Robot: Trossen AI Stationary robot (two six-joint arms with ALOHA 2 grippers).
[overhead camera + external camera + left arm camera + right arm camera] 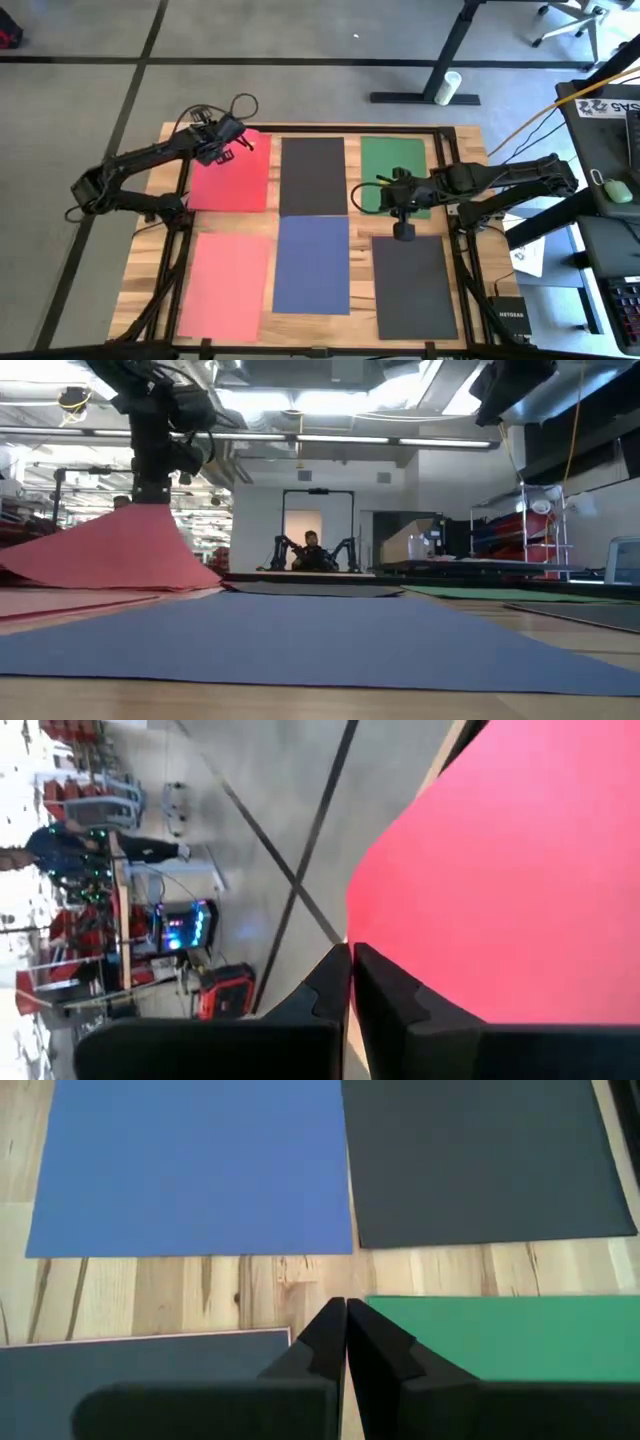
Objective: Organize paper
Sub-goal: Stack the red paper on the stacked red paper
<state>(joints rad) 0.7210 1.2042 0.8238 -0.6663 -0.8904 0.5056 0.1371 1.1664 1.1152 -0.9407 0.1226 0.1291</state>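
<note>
Red sheet: worktop, 11 o'clock, far corner lifted
Left end effector: pressed together, pinching that corner
Right end effector: pressed together, empty, over green sheet
Handling: lift to be kept low and slow, grip unslackened, neighbouring black sheet left undisturbed
</note>
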